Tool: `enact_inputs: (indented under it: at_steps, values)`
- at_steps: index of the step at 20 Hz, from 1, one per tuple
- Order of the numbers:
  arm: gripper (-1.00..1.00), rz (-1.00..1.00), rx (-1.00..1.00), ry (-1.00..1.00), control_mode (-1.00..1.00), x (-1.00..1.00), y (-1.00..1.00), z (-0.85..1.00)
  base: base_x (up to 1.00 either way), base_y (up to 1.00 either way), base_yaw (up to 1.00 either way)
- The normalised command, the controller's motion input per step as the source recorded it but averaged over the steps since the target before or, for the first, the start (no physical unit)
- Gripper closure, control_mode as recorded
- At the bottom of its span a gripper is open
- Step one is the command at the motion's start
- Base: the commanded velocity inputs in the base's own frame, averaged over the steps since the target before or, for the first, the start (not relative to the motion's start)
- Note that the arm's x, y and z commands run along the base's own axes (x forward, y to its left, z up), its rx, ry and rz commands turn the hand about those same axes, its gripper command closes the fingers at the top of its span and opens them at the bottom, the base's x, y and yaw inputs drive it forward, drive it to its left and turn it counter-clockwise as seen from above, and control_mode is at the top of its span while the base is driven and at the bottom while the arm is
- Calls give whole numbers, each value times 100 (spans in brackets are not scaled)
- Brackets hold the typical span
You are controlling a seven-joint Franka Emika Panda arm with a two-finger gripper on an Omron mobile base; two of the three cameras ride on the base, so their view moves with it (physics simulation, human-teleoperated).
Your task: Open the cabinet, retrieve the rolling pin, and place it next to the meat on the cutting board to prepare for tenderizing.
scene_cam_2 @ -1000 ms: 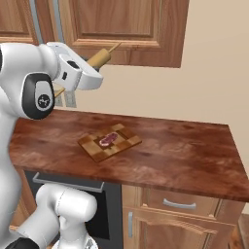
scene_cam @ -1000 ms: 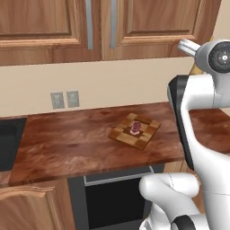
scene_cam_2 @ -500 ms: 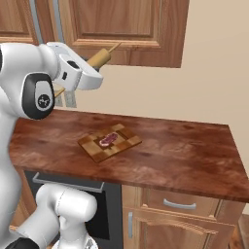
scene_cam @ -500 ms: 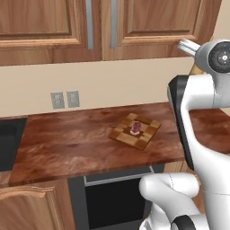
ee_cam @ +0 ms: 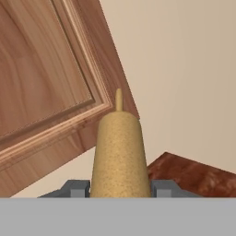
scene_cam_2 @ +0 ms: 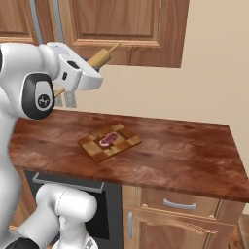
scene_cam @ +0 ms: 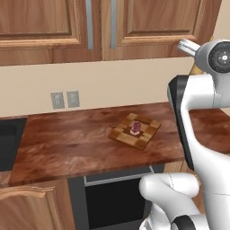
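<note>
Starting at your left in the left base view, a dark sink [scene_cam: 6, 143] cuts into the counter [scene_cam: 67, 143] at its far left edge; two grey outlets [scene_cam: 64, 99] sit on the wall above bare wood; you have open surface from there to the board.

The board [scene_cam: 144, 137] lies turned cornerwise near the middle of the counter, back from the front edge and short of the wall; the meat [scene_cam: 135, 128] sits on its centre, with checkered margin showing on every side of it.

Above, the cabinet [scene_cam: 148, 27] doors stand shut, their two grey handles [scene_cam: 88, 22] side by side at the seam; in the hand view the door's lower corner hangs just beyond the pin's tip.

The pin [scene_cam_2: 99, 59] is up in the air, clamped across its middle by the pincer [ee_cam: 120, 189], which is closed on it; in the right base view it slants up toward the cabinet's lower edge, well above the counter and the board; its stub handle [ee_cam: 119, 99] points away from the hand.

To your right in that view, the counter [scene_cam_2: 194, 155] runs bare past the board to its right end, with a drawer [scene_cam_2: 180, 203] below the front edge.
</note>
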Motion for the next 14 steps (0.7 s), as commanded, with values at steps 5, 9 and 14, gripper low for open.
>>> enact_inputs:
  at_steps: [5,9,14]
  values:
    - [100,0,0,0,-100,-43,3,-12,0,0,0]
    - [100,0,0,0,-100,-89,22,-35,0,0,0]
    - [100,0,-1,1,-100,-75,32,-37,0,0,0]
